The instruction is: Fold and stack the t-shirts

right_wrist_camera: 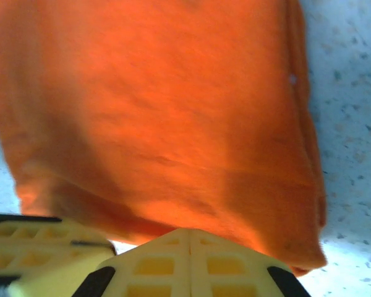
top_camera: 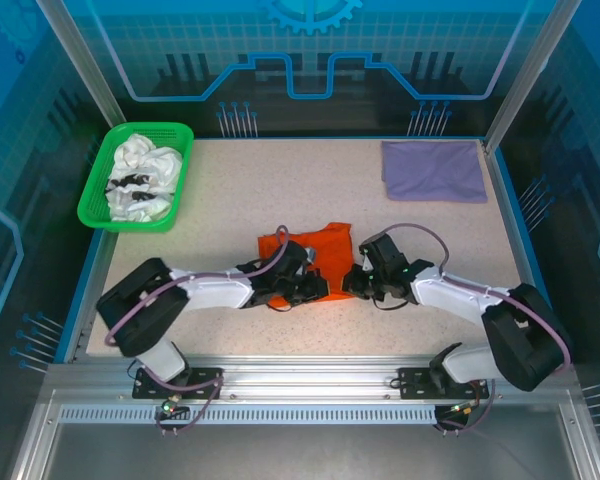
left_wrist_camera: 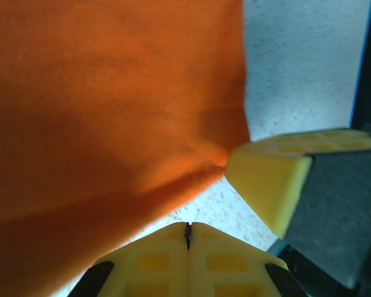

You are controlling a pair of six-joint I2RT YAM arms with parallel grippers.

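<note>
A bright orange t-shirt (top_camera: 320, 245) lies roughly folded in the middle of the table. My left gripper (top_camera: 315, 287) and my right gripper (top_camera: 352, 285) meet at its near edge. In the left wrist view my left gripper (left_wrist_camera: 188, 226) is shut, with a strip of bare table between its tips and the orange cloth (left_wrist_camera: 111, 93). The cloth's corner is drawn to a point at the right gripper's yellow finger (left_wrist_camera: 272, 179). In the right wrist view my right gripper (right_wrist_camera: 190, 232) is shut at the lower edge of the orange t-shirt (right_wrist_camera: 173, 111). A folded lavender t-shirt (top_camera: 435, 170) lies at the back right.
A green plastic basket (top_camera: 105, 195) at the back left holds white t-shirts (top_camera: 145, 175) with black print. The speckled table (top_camera: 230, 190) is bounded by blue walls and a metal rail along the near edge. The left gripper's yellow finger (right_wrist_camera: 37, 247) sits low left in the right wrist view.
</note>
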